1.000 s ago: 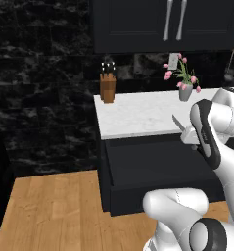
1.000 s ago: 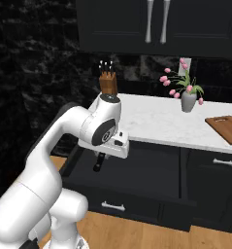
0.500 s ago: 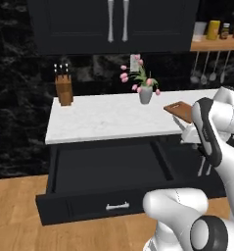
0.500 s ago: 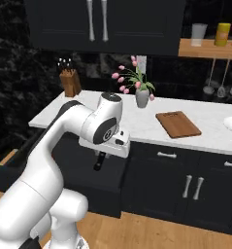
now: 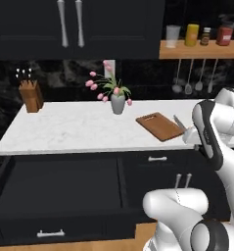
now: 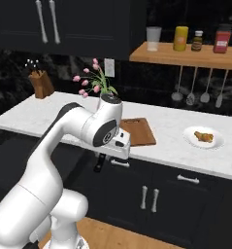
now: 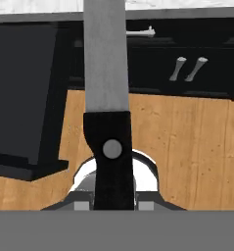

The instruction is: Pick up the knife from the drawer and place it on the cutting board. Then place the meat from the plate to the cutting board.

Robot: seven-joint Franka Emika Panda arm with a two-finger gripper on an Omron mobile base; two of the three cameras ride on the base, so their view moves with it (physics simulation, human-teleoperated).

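While the drawer (image 5: pixel 64 196) stands pulled open below the white tabletop (image 5: pixel 79 130), the cutting board (image 6: pixel 137 131) lies flat beside the flower vase (image 5: pixel 117 103). Farther right, the plate (image 6: pixel 203 137) carries the meat (image 6: pixel 204 136). Fingers (image 7: pixel 108 193) are clamped on the knife (image 7: pixel 106 88) handle, off the tabletop.

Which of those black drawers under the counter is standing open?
The wide drawer at the lower left, below the knife block. It is pulled far out; the small drawer beside it sits shut.
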